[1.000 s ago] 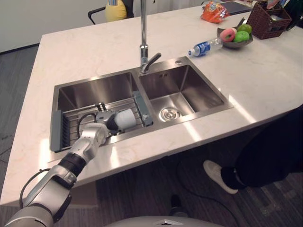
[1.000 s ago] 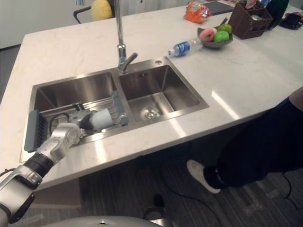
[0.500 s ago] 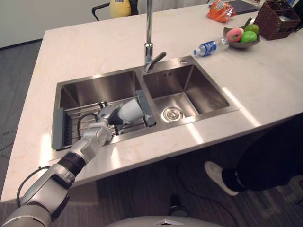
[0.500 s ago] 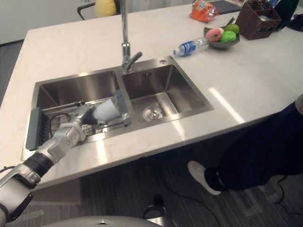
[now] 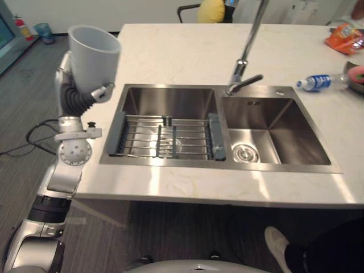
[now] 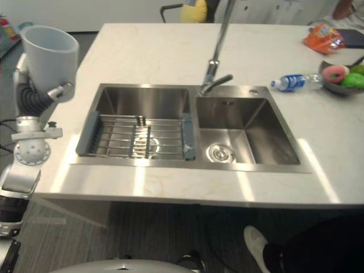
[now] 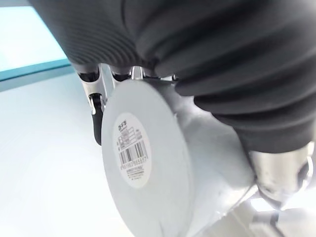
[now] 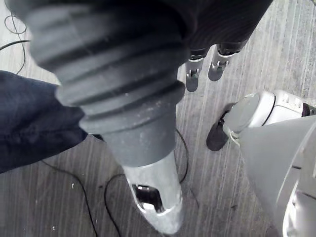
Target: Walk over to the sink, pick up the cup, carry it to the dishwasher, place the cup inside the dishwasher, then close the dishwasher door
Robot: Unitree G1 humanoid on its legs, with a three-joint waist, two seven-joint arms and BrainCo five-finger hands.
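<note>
Broadly, the scene: we look down on a pale stone bench (image 5: 170,51) with a steel double sink (image 5: 222,170) set into it.
Cup: a plain pale cup (image 5: 94,54) is held up in the air, upright with its open mouth facing up. It sits at about 10 o'clock from the sink, well apart from it and near the bench's corner.
Left hand: our left hand (image 5: 77,98) is curled round the lower part of the cup. In the left wrist view the fingers (image 7: 97,106) wrap the cup's side, and its flat base with a barcode sticker faces the camera.
Right hand: our right hand (image 8: 197,74) hangs low over a grey wood-grain floor (image 8: 276,54), holding nothing, its fingers loose and pointing down.
Sink contents: a wire drying rack (image 5: 162,139) with grey ends lies across the left basin.
Tap: a tall steel tap (image 5: 244,68) stands at 12 o'clock of the sink, between the two basins.
Other things on the bench: at 2 o'clock from the sink a water bottle (image 5: 318,82) lies on its side. Beyond it are an orange snack bag (image 5: 347,38) and a bowl of fruit (image 6: 341,77).
Person: a pale shoe (image 5: 278,239) shows on the floor at 5 o'clock.
</note>
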